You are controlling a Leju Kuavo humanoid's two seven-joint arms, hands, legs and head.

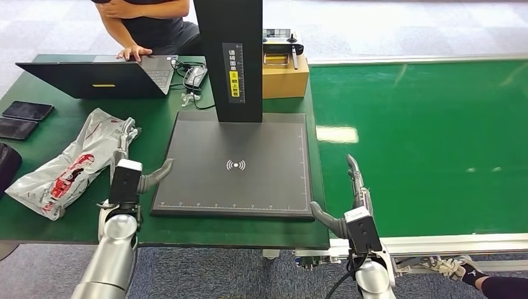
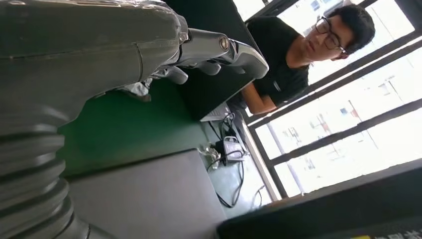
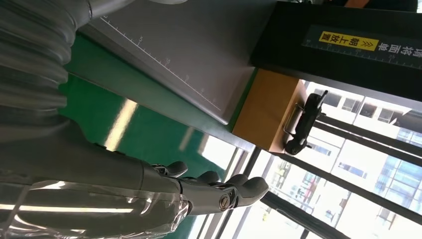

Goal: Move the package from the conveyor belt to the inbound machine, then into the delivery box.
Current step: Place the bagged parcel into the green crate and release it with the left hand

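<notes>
1. The package (image 1: 65, 168) lies on the table just outboard of the left hand (image 1: 127, 163), its long axis slanting away from it.
2. The left hand is nearer; fingers spread, holding nothing.
3. The right hand (image 1: 355, 187), equally empty, hovers at the conveyor belt (image 1: 423, 143) edge.

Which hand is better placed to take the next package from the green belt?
The right hand, probably. It hovers open at the edge of the green belt, while the left hand is on the far side of the scanner plate, beside a bag. No package lies on the belt now.
</notes>
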